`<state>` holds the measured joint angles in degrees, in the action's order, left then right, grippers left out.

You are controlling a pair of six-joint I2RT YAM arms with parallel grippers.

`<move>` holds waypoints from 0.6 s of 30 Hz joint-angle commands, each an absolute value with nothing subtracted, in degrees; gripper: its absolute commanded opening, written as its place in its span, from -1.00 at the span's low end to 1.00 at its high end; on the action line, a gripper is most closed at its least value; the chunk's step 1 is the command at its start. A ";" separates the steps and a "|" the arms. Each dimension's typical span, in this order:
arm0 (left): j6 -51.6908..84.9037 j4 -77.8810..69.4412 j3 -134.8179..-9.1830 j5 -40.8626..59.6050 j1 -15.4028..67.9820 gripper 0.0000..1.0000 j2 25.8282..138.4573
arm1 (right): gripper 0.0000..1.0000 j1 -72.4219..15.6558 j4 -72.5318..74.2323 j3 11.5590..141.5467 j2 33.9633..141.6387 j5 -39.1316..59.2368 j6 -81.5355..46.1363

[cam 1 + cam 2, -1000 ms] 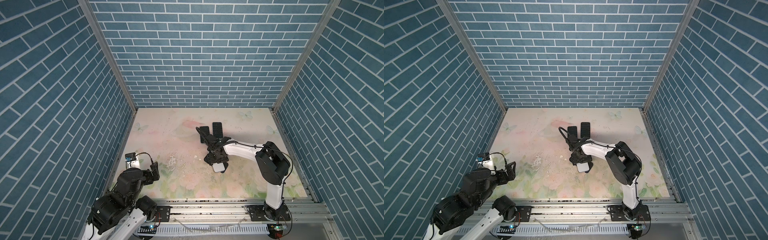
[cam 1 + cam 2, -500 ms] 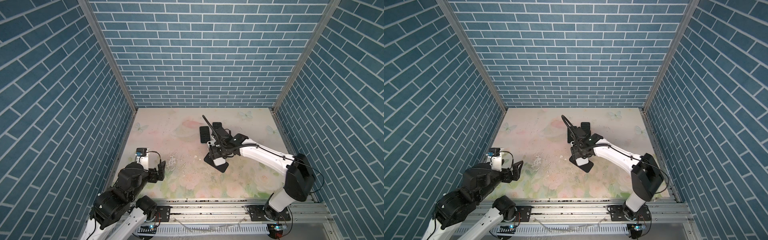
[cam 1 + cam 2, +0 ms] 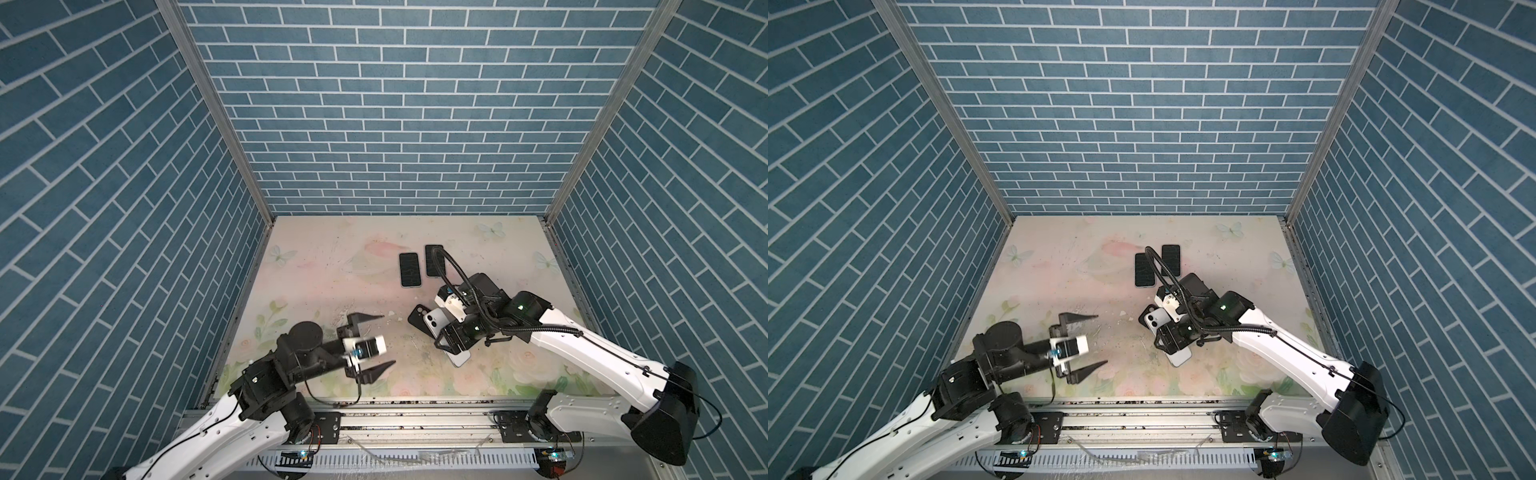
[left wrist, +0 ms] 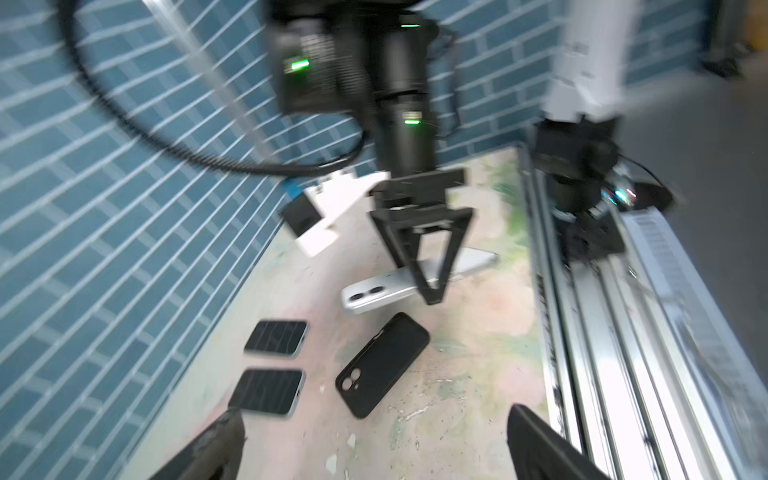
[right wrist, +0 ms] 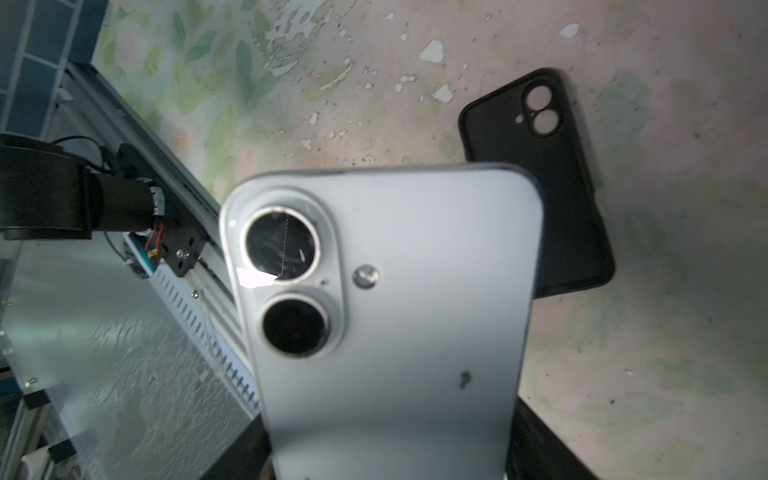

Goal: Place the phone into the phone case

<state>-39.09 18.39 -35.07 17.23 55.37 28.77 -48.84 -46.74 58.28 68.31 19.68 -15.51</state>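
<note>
Phone gripped and lifted, case waiting empty below.

The fingers of your right gripper are clamped across the phone and hold it off the table, just above and beside the phone case; the two do not touch. Your left gripper hangs near the front with its fingers wide apart and nothing between them. So the pick-up is done, while aligning and pressing in are left. The phone is pale silver-white and its back, with two round lenses, faces up, so I think it must be turned before seating. The case is black and soft-looking, lying flat with its camera cut-out empty. Two spare phones lie further back, close together.
</note>
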 commanded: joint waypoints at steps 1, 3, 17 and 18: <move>-70.31 17.05 -36.74 3.79 67.14 0.99 33.25 | 0.01 -49.53 -48.72 58.04 65.35 28.89 -12.20; -77.51 10.59 -34.34 -7.44 75.00 0.99 36.17 | 0.01 -50.61 -48.76 57.98 64.53 31.16 -12.13; -76.62 5.78 -37.39 -9.80 75.89 0.67 49.00 | 0.01 -58.23 -51.02 62.67 68.88 31.66 -12.48; -76.44 7.34 -37.95 -9.43 75.77 0.61 49.06 | 0.01 -58.48 -51.23 62.90 69.04 31.21 -12.49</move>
